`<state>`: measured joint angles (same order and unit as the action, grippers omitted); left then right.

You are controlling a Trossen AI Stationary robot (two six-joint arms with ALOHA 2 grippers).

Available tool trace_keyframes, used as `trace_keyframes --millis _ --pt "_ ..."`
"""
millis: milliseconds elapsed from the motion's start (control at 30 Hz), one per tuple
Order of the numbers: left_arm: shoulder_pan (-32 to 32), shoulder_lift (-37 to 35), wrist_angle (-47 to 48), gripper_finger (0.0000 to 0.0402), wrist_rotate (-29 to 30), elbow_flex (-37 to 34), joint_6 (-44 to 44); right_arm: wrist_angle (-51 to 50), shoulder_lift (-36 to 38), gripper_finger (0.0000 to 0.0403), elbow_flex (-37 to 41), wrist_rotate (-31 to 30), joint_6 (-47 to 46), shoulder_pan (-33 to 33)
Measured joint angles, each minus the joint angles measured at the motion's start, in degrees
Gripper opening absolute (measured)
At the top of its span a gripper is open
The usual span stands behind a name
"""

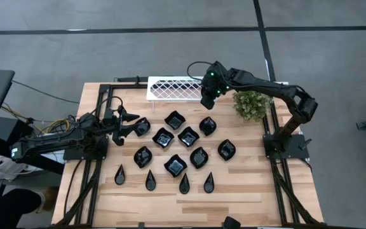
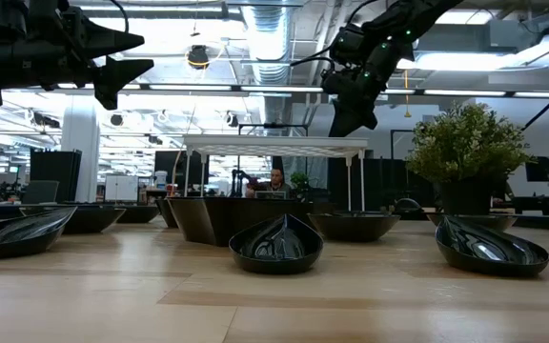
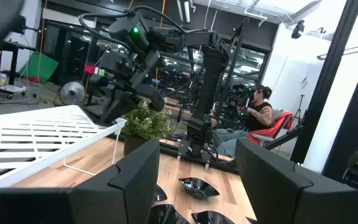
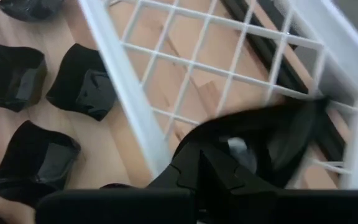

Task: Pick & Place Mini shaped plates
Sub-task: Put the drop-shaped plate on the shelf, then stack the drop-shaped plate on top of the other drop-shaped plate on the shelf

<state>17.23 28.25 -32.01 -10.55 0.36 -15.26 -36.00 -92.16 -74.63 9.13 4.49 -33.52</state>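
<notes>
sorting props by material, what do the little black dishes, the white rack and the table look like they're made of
Mini shaped plates: likely glazed ceramic or hard plastic; glossy black, with ceiling lights mirrored in them in the low view. White lattice tray: seemingly coated metal wire; thin, evenly white grid bars on wire legs. Table: wood, matte; pale planks with visible grain and seams.

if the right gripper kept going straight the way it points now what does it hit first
Most likely the white lattice tray: the right gripper, shut on a black plate, points down at its grid, though the gap is hard to judge.
</notes>
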Motion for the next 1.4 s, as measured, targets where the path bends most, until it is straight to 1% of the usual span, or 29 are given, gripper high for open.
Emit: trace_keyframes --millis 500,700,1067,1133,1300,1400 --pt "0.00 0.00 0.00 0.0214 0.02 0.00 0.02 -0.10 0.02 0.0001 -0.02 -0.13 0.00 0.05" --pt "0.00 0.00 0.00 0.0214 0.01 0.00 0.02 -0.31 0.03 0.0001 -2.35 -0.35 0.64 -0.06" --pt "-0.02 0.00 0.00 0.0214 0.01 0.00 0.01 -0.43 0.04 0.0001 -2.99 -0.66 1.51 -0.99" --pt "0.00 0.00 0.00 0.0214 0.02 0.00 0.02 -0.48 0.06 0.0001 -3.03 -1.88 1.52 -1.53" --pt "-0.01 0.00 0.00 0.0214 0.02 0.00 0.17 -2.81 0.54 0.0001 -6.03 -2.34 2.14 -3.10" --pt "0.00 -0.02 0.00 0.0214 0.02 0.00 0.44 -6.08 1.22 0.0001 -8.62 -2.14 3.53 -3.29"
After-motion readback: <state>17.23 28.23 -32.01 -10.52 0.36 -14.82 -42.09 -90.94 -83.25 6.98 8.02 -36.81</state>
